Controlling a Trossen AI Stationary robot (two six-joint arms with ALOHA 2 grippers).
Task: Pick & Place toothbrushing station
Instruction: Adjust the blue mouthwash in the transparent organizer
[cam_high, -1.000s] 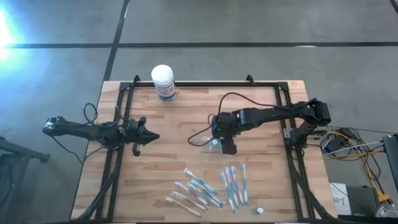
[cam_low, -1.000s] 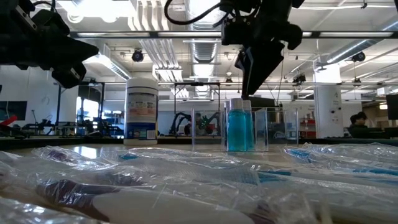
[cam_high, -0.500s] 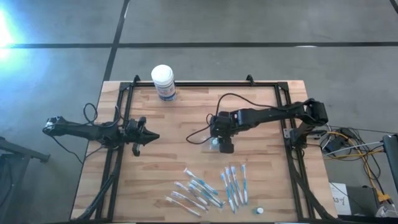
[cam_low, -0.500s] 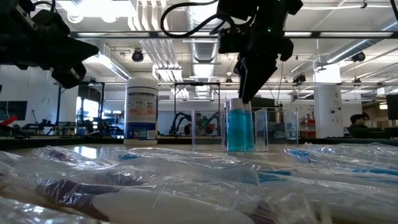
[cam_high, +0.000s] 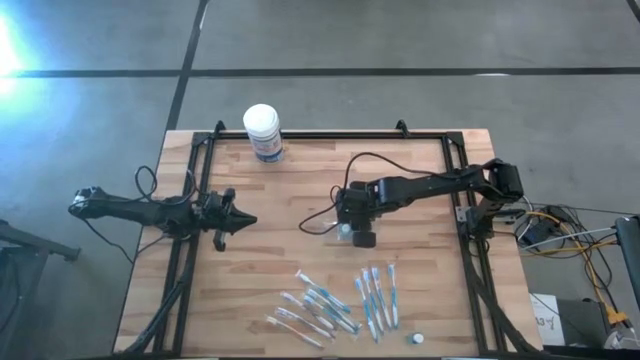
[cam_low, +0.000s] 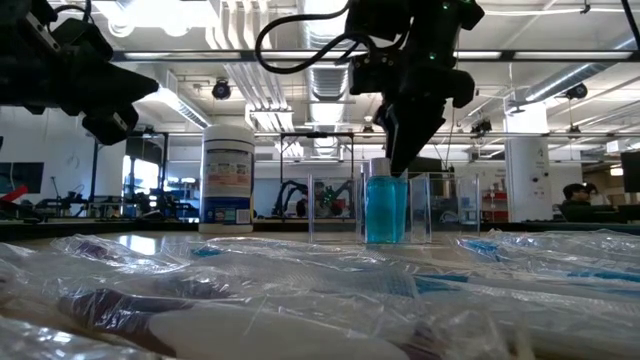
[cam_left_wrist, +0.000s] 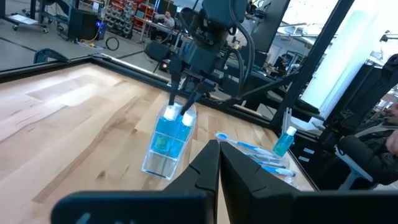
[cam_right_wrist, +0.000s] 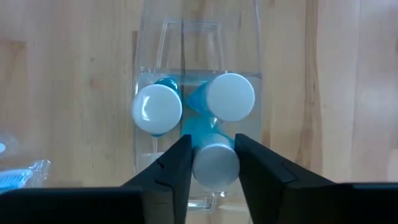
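The toothbrushing station is a clear plastic holder (cam_high: 345, 231) standing on its base near the table's middle, with three blue bottles with white caps in it (cam_right_wrist: 157, 109). It also shows in the low view (cam_low: 418, 208) and the left wrist view (cam_left_wrist: 166, 152). My right gripper (cam_high: 356, 222) hangs over it pointing down, its fingers slightly apart on either side of one bottle's cap (cam_right_wrist: 215, 165). My left gripper (cam_high: 240, 219) is shut and empty at the table's left side. My right gripper comes from above, pointing down, with one finger (cam_right_wrist: 176, 168) on each side of the nearest bottle's cap (cam_right_wrist: 215, 180). The cap fills the gap between them; I cannot tell whether the fingers touch it. The holder stands upright on the table.
A white round tub with a blue label (cam_high: 263, 131) stands at the table's far edge. Several wrapped toothbrushes (cam_high: 340, 300) lie near the front edge, with a small bottle (cam_high: 418, 338) beside them. A black frame (cam_high: 200, 160) borders the table.
My right gripper has gone a little toward the table's left edge and down, onto the bottle caps in the holder. The holder has stayed in place.
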